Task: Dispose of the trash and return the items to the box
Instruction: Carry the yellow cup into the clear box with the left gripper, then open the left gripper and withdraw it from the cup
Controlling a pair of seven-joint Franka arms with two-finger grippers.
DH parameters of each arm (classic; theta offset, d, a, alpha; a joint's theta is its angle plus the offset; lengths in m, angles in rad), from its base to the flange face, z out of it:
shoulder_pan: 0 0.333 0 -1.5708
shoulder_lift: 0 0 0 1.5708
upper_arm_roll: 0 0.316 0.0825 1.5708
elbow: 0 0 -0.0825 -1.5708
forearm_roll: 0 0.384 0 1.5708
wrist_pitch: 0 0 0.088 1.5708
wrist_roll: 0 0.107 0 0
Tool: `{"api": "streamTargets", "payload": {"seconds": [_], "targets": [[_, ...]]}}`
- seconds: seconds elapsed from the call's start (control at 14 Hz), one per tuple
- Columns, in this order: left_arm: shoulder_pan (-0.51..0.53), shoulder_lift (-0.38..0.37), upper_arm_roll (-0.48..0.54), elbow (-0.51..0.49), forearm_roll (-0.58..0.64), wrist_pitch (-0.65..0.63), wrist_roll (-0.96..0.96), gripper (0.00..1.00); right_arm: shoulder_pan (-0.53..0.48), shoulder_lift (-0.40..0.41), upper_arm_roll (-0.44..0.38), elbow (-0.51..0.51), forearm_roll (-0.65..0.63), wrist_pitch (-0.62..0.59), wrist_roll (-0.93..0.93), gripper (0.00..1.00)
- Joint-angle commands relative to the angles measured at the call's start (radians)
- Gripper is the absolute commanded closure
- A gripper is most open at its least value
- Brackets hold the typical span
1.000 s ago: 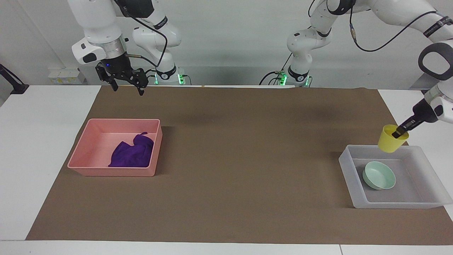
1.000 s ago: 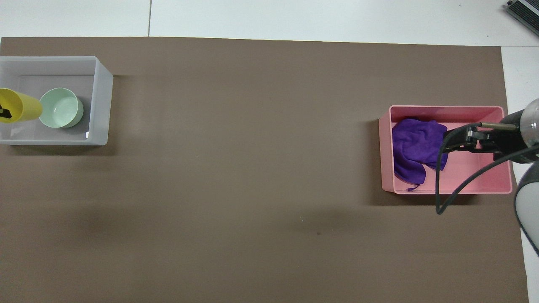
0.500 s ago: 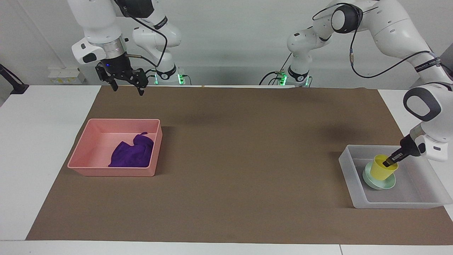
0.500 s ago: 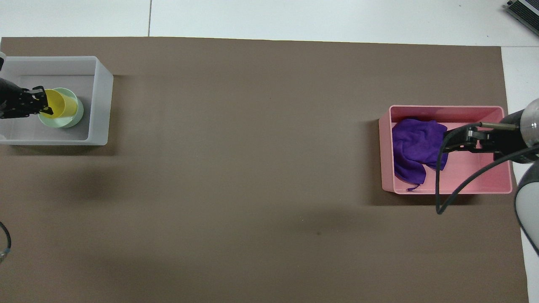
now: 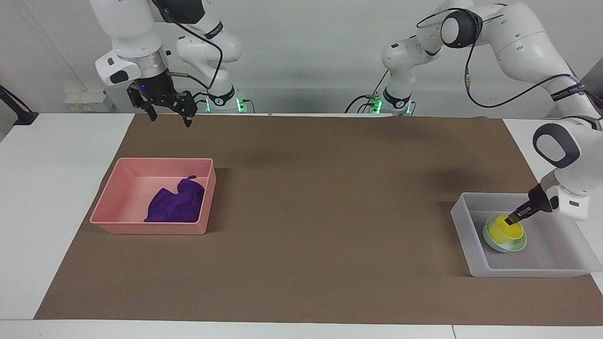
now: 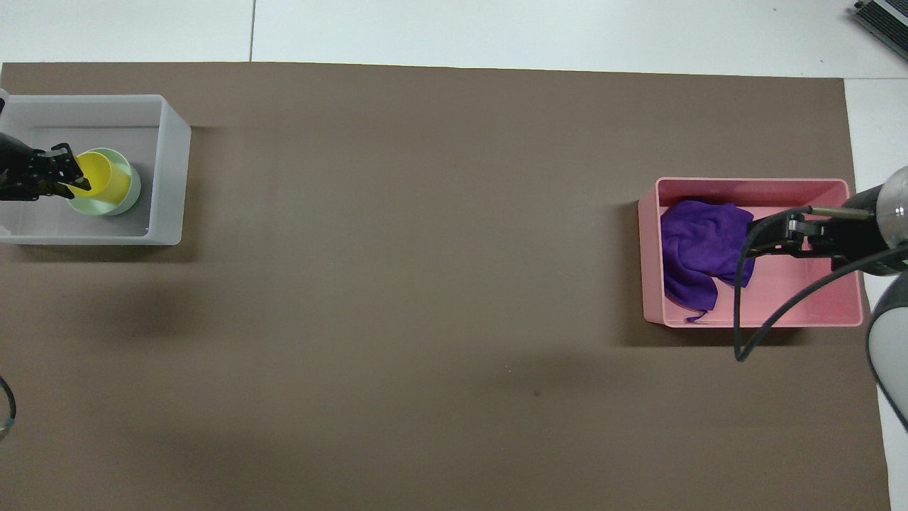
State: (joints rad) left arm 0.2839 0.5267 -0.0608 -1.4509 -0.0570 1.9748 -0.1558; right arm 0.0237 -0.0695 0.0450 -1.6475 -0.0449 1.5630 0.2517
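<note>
Both views are evenly and brightly lit from overhead, with no glare on the matte brown mat covering the bench. Soft, diffuse shadows lie on the mat beside the pink tray and the translucent box, and broad faint shadow patches mark its middle. Focus is sharp throughout, edges straight, only green base lights glow.

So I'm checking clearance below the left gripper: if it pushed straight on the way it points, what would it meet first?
Probably the yellow cup it has just let go of at the rim, then the green bowl the cup sits in, inside the box.
</note>
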Motion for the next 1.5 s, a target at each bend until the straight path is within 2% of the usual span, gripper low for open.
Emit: {"api": "streamTargets", "payload": {"seconds": [0.0, 0.21, 0.43, 0.5, 0.64, 0.79, 0.93, 1.0, 1.14, 1.43], "targets": [[0.001, -0.025, 0.001, 0.027, 0.028, -0.031, 0.008, 0.0, -0.005, -0.024, -0.005, -0.023, 0.031, -0.004, -0.025, 0.0], [-0.018, -0.118, -0.005, 0.024, 0.031, -0.065, 0.03, 0.0, -0.005, -0.024, -0.005, -0.023, 0.03, -0.004, -0.025, 0.0], [-0.09, -0.246, -0.013, 0.026, 0.031, -0.251, 0.018, 0.0, -0.005, -0.024, -0.005, -0.023, 0.03, -0.004, -0.025, 0.0], [-0.144, -0.293, -0.005, 0.023, 0.036, -0.32, 0.0, 0.0, -0.005, -0.024, -0.005, -0.023, 0.031, -0.004, -0.023, 0.0], [-0.184, -0.381, -0.011, 0.009, 0.059, -0.402, -0.011, 0.0, -0.005, -0.024, -0.005, -0.023, 0.031, -0.004, -0.025, 0.0], [-0.222, -0.474, -0.014, -0.087, 0.06, -0.416, -0.01, 0.0, -0.005, -0.024, -0.005, -0.023, 0.031, -0.004, -0.023, 0.0], [-0.251, -0.569, -0.014, -0.217, 0.062, -0.363, -0.008, 0.0, -0.005, -0.024, -0.005, -0.023, 0.031, -0.004, -0.025, 0.0], [-0.27, -0.588, -0.014, -0.25, 0.063, -0.34, -0.004, 0.0, -0.005, -0.024, -0.005, -0.023, 0.031, -0.004, -0.025, 0.0], [-0.282, -0.565, -0.017, -0.209, 0.08, -0.362, 0.005, 0.0, -0.005, -0.024, -0.005, -0.023, 0.031, -0.004, -0.025, 0.0], [-0.296, -0.564, -0.019, -0.192, 0.071, -0.404, 0.007, 0.0, -0.005, -0.023, -0.005, -0.023, 0.031, 0.003, -0.023, 0.0]]}}
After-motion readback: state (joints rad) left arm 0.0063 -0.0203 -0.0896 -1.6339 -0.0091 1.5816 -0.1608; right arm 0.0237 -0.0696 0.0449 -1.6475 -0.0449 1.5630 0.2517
